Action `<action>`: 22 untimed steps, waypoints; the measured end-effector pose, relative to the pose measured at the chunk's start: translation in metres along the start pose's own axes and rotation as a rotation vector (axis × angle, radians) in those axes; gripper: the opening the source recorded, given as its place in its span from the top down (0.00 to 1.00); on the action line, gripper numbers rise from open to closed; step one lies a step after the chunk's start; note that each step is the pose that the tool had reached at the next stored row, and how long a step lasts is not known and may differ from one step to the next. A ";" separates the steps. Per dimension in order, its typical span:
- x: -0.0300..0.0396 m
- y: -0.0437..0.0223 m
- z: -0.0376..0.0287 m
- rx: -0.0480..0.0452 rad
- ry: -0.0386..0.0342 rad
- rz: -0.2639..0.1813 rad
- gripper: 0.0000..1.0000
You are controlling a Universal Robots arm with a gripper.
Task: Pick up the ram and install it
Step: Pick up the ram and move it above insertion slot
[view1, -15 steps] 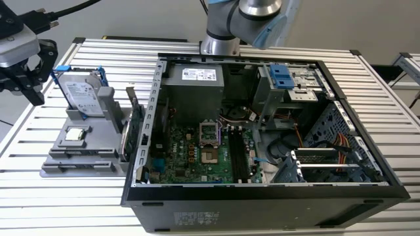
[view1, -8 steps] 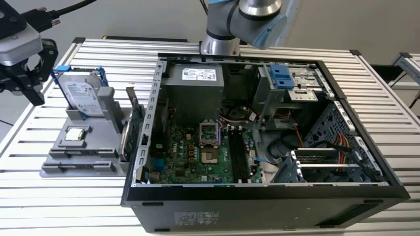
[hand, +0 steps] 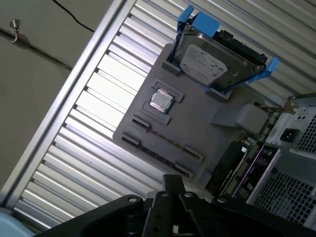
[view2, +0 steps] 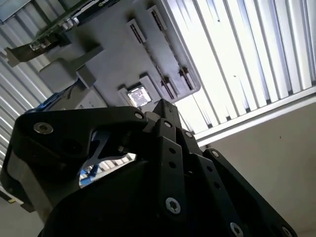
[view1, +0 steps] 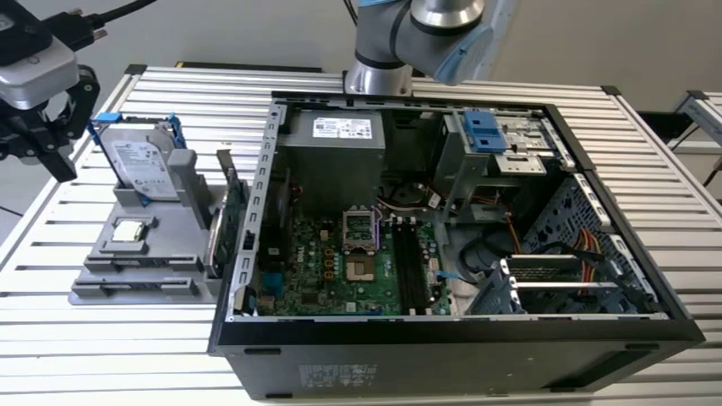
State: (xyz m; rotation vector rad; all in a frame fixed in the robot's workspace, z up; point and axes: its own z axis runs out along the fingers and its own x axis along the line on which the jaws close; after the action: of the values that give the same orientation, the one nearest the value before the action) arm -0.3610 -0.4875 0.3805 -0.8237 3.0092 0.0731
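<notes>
Approach stage, I judge: the black gripper (view1: 43, 152), jaws apparently shut and empty, hovers well above the dark narrow ram (hand: 228, 165) standing edgewise in the grey plastic holder (hand: 197, 123); grasping calls for squaring across its thin board

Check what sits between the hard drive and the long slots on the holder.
A square silver chip, recessed in the holder, lies between hard drive and slots, in the first wrist view.

Robot lab: slatted bench (view1: 113, 338), opened computer (view1: 373, 254)
</notes>
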 end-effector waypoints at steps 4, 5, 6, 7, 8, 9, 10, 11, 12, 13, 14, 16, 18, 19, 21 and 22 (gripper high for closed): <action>0.0000 0.0000 0.0001 -0.0006 0.0005 -0.030 1.00; 0.0000 0.0000 0.0000 -0.0007 0.0007 -0.037 1.00; 0.0000 0.0000 0.0001 -0.0009 0.0007 -0.045 1.00; 0.0000 0.0000 0.0001 -0.0011 0.0009 -0.052 1.00; 0.0000 0.0000 0.0001 -0.0012 0.0010 -0.060 1.00; 0.0000 0.0000 0.0001 -0.0014 0.0012 -0.067 1.00; 0.0000 0.0000 0.0001 -0.0016 0.0014 -0.075 1.00; 0.0000 0.0000 0.0001 -0.0018 0.0016 -0.082 1.00; 0.0000 0.0000 0.0001 -0.0020 0.0018 -0.090 1.00; 0.0000 0.0000 0.0000 -0.0021 0.0021 -0.097 1.00; 0.0000 0.0000 0.0000 -0.0023 0.0023 -0.105 1.00; 0.0000 0.0000 0.0000 -0.0027 0.0026 -0.119 1.00; 0.0000 0.0000 0.0001 -0.0031 0.0029 -0.134 1.00; 0.0000 0.0000 0.0001 -0.0032 0.0031 -0.141 1.00; 0.0000 0.0000 0.0001 -0.0035 0.0034 -0.155 1.00; 0.0000 0.0000 0.0001 -0.0036 0.0036 -0.162 1.00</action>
State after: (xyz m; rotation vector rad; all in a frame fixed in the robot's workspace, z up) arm -0.3610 -0.4875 0.3804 -1.0651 2.9331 0.0743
